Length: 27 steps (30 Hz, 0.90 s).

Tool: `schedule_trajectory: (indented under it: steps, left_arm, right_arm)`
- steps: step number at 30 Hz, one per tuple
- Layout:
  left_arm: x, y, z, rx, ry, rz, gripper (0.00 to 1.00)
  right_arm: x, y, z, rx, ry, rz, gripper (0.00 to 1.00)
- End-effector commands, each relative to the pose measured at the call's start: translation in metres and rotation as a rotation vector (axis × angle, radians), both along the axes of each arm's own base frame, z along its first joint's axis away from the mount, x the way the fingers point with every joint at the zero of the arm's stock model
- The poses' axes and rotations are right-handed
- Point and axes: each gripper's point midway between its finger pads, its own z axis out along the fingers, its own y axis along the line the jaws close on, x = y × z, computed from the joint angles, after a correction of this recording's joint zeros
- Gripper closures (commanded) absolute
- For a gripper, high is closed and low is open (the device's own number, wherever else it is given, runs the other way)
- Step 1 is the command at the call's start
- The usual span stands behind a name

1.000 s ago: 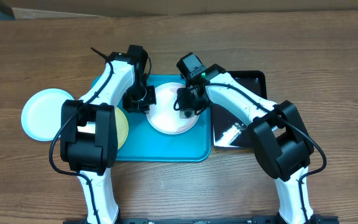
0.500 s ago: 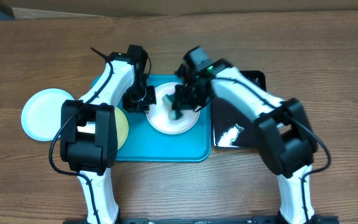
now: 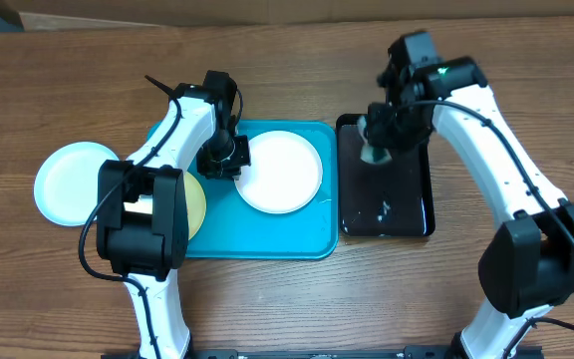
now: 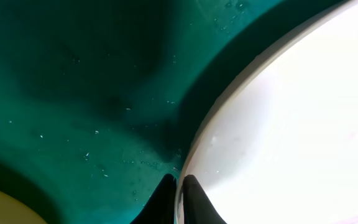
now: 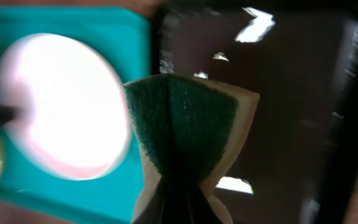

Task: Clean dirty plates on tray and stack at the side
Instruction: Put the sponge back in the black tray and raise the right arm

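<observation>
– Teal tray (image 3: 267, 237) holds the white plate (image 3: 280, 172) toward 2 o'clock; the left gripper (image 4: 178, 184) pinches its rim, jaws nearly closed.
– And the yellow-green plate (image 3: 198, 199)?
– Mostly hidden under the left arm (image 3: 147, 214). Right gripper (image 3: 377, 140) squeezes the folded green sponge (image 5: 185, 124) above the black tray (image 3: 387, 211), at 3 o'clock.

The wooden table (image 3: 297, 299) carries a teal tray (image 3: 267, 234) and a black tray (image 3: 387, 214) side by side. A pale aqua plate (image 3: 68, 184) lies to their left.

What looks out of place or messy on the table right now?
Nothing is tipped or broken. The sponge is squeezed into a sharp fold in the right gripper over the black tray, whose surface shows bright, possibly wet patches, and tiny droplet-like specks dot the teal tray.
</observation>
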Motion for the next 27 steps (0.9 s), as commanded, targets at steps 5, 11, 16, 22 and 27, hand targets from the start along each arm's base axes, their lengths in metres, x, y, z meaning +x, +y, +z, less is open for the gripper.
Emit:
schedule_trajectory:
  steps: [5, 11, 16, 22, 27]
  left_arm:
    - [-0.002, -0.002, -0.002, 0.001, 0.007, 0.006, 0.91]
    - [0.0, -0.003, -0.003, 0.001, 0.001, 0.006, 0.9]
    - [0.0, -0.003, -0.003, 0.0, -0.002, 0.006, 0.86]
    - [-0.001, -0.003, -0.003, 0.001, 0.004, 0.006, 0.79]
    - [-0.002, -0.004, -0.003, 0.001, 0.006, 0.007, 0.79]
  right_arm:
    - [-0.017, -0.026, -0.068, -0.161, 0.051, -0.006, 0.96]
    - [-0.02, -0.031, -0.099, -0.177, 0.022, -0.012, 0.74]
    - [-0.014, -0.029, -0.095, -0.167, 0.0, -0.014, 0.33]
    - [0.017, -0.034, -0.034, -0.101, -0.062, -0.064, 0.32]
    - [0.044, -0.078, 0.008, -0.089, -0.123, -0.188, 0.26]
